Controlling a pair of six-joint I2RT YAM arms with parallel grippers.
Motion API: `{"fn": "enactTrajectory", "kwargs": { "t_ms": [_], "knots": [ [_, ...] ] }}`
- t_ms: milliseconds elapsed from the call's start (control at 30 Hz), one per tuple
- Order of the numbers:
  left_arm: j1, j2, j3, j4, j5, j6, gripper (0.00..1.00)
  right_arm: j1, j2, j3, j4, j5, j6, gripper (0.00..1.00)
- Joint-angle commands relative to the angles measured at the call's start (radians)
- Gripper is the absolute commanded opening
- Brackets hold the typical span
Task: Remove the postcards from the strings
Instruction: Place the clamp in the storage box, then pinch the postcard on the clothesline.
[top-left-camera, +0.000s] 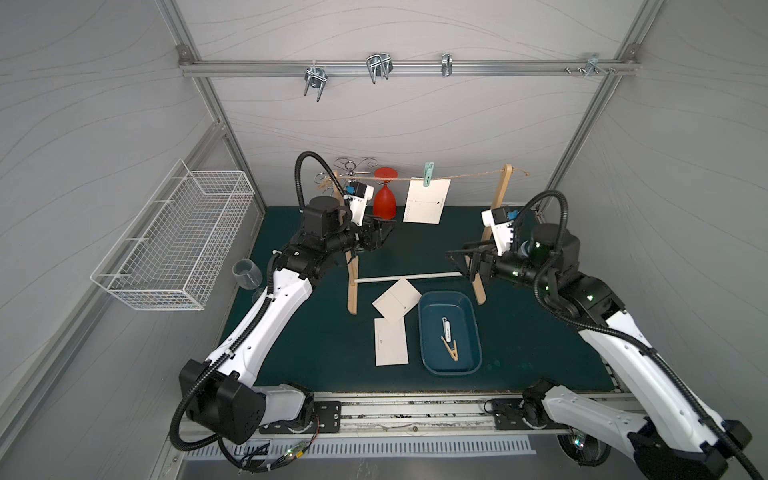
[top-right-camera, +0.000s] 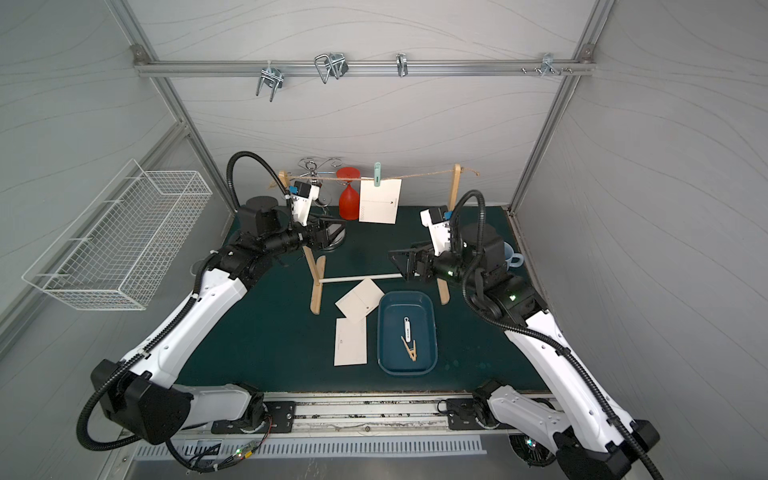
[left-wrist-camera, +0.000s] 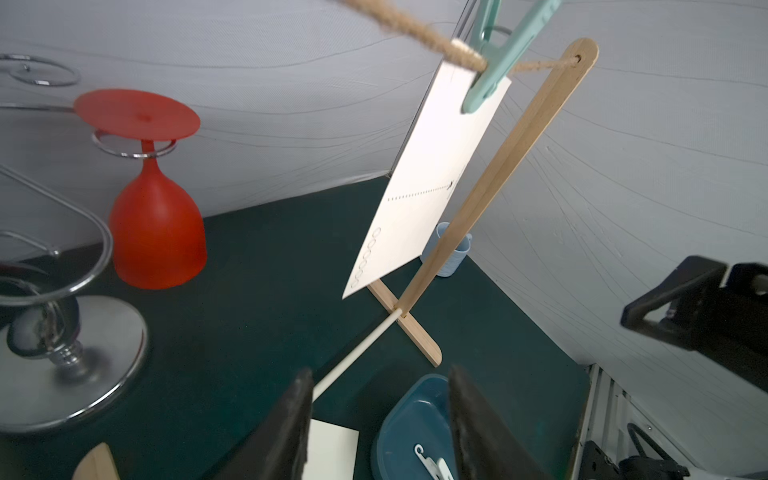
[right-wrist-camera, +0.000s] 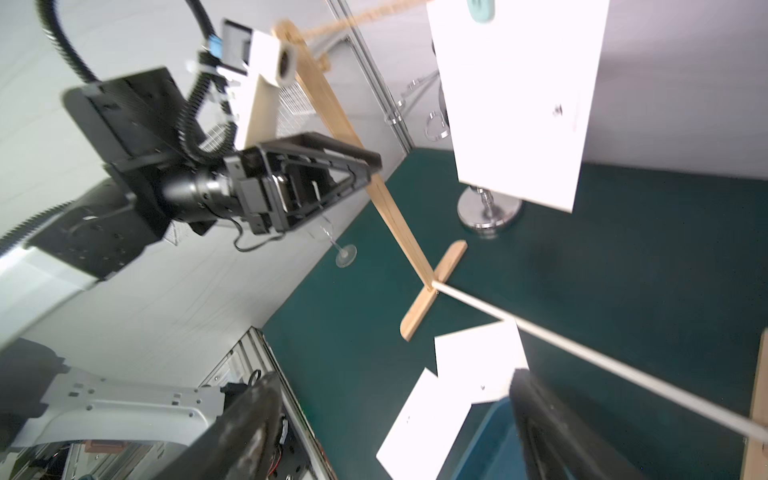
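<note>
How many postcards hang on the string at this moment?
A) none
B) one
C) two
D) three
B: only one postcard hangs from the string, held by a green clip; the other two postcards lie flat on the mat.

A thin tan jute twine (top-left-camera: 465, 176) spans the tops of the pale wooden rack (top-left-camera: 500, 193). A white paper postcard (top-left-camera: 427, 201) hangs from it near the rack's middle, pinned by a mint plastic clothespin (top-left-camera: 428, 174). A thin white dowel (top-left-camera: 407, 277) joins the rack's feet.

Just in front of the rack, two more white paper postcards (top-left-camera: 390, 341) lie on the dark green surface (top-left-camera: 299, 353), overlapping at a corner. A dark blue oblong plastic tray (top-left-camera: 459, 309) sits just right of them, holding a white plastic peg (top-left-camera: 448, 328) and a wooden clothespin (top-left-camera: 449, 348).

Behind the rack's left end, a red plastic goblet (top-left-camera: 384, 203) hangs upside down. A white wire basket (top-left-camera: 174, 241) hangs well left of the rack.
</note>
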Motion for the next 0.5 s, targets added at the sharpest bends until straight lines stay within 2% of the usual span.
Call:
{"fn": "enactTrajectory", "kwargs": {
  "t_ms": [0,300,467],
  "knots": [
    [-0.004,0.047,0.088,-0.016,0.002,0.053,0.58,-0.032,0.039,0.109,0.033,-0.074,-0.087,0.91],
    [-0.004,0.141,0.169,-0.01,0.031,0.095,0.65,-0.129,0.221,0.401,0.054,-0.205,-0.127,0.95],
    [-0.004,0.184,0.201,0.023,0.098,0.086,0.65,-0.186,0.316,0.507,0.13,-0.294,-0.058,0.96]
  ]
}}
